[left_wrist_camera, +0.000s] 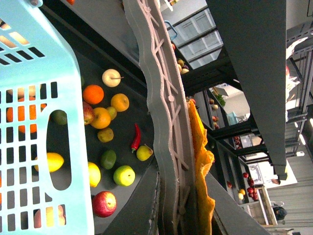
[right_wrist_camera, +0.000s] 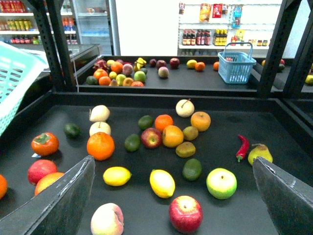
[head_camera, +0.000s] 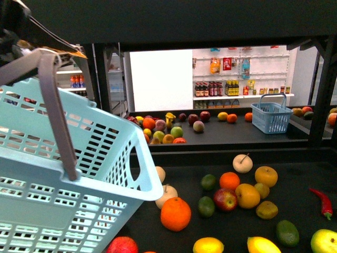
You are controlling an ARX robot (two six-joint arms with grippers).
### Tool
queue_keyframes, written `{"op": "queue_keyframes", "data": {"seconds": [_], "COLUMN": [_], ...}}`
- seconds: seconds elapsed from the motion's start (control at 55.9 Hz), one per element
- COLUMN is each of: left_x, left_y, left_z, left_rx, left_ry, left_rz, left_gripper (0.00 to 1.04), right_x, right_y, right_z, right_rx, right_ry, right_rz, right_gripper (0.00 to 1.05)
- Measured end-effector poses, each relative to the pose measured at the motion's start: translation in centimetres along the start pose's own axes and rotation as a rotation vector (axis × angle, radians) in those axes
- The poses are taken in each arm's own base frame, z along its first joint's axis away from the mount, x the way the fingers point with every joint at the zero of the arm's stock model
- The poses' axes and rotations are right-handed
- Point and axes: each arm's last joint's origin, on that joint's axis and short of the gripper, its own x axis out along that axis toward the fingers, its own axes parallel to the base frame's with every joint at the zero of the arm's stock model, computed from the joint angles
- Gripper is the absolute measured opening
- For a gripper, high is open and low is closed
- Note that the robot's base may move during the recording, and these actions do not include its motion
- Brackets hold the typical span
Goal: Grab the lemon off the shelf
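Note:
Two yellow lemons lie on the shelf's black tray (right_wrist_camera: 274,142), one (right_wrist_camera: 117,176) beside the other (right_wrist_camera: 162,183). The front view shows them at the bottom edge as the left lemon (head_camera: 208,245) and the right lemon (head_camera: 263,245). My right gripper (right_wrist_camera: 172,160) is open and hovers above the tray's near side, with the right-hand lemon between its dark fingers (right_wrist_camera: 63,200) and below them. My left gripper (left_wrist_camera: 183,161) is shut on the grey basket handle (head_camera: 55,116). It holds the light blue basket (head_camera: 63,174) tilted at the left, above the tray.
Around the lemons lie a red apple (right_wrist_camera: 186,214), a green apple (right_wrist_camera: 221,182), an orange (right_wrist_camera: 100,145), a peach (right_wrist_camera: 107,219) and a red chilli (right_wrist_camera: 242,147). Black uprights (right_wrist_camera: 54,44) frame the stand. A second tray behind holds fruit and a blue basket (head_camera: 271,117).

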Motion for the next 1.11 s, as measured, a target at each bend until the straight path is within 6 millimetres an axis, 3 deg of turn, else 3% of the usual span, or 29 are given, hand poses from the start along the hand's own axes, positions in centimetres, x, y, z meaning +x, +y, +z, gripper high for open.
{"op": "queue_keyframes", "data": {"seconds": [0.215,0.358,0.519,0.805,1.109], "left_x": [4.7,7.0,8.5,10.2,11.7], "left_y": [0.9,0.2,-0.5,-0.1,-2.1], "left_z": [-2.9,-4.3,-5.1,-6.7,-9.3], "left_rx": [-0.043,-0.069,-0.076,-0.088,-0.098], "left_ry": [0.059,0.099,0.121,0.132,0.184], "left_rz": [0.031,0.001,-0.022,-0.004,-0.054], "left_gripper": [0.14,0.14,0.14,0.14,0.14], "right_x": [0.0,0.0,0.0,0.0,0.0], "right_y": [0.0,0.0,0.0,0.0,0.0], "right_z": [0.0,0.0,0.0,0.0,0.0], "right_rx": [0.000,0.000,0.000,0.000,0.000], "right_ry": [0.000,0.000,0.000,0.000,0.000], "right_rz": [0.000,0.000,0.000,0.000,0.000], "right_gripper": [0.97,0.97,0.97,0.97,0.97]}}
